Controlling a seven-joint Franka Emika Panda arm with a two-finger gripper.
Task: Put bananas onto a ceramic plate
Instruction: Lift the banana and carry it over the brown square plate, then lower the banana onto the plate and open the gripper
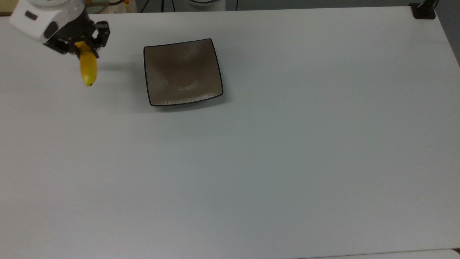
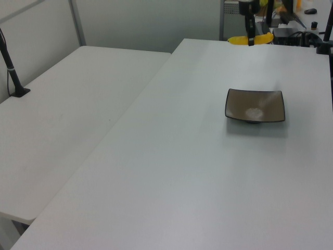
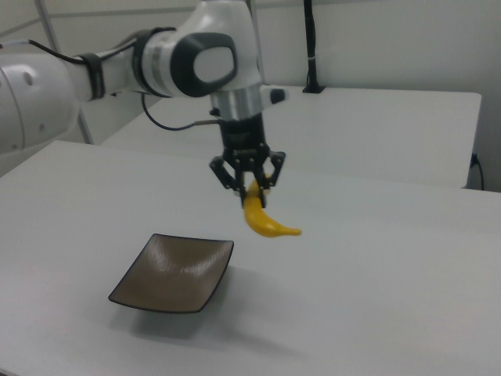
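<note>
My gripper [image 1: 82, 46] [image 3: 252, 190] [image 2: 251, 37] is shut on a yellow banana [image 1: 88, 66] [image 3: 264, 220] [image 2: 250, 39], which hangs high above the white table [image 1: 287, 144]. The banana is held near its middle and sticks out level to both sides of the fingers in the left view. The square brown ceramic plate [image 1: 182, 72] [image 2: 255, 105] [image 3: 174, 272] with a black rim lies bare on the table. In the top view the banana is to the plate's left, apart from it; in the right view it hangs above and to the right of the plate.
A black post base [image 1: 424, 10] stands at the table's far right corner in the top view. A second white table [image 2: 62, 120] adjoins on the left view's left, with a black stand [image 2: 13, 73] on it. Cables and equipment [image 2: 291, 31] crowd the far end.
</note>
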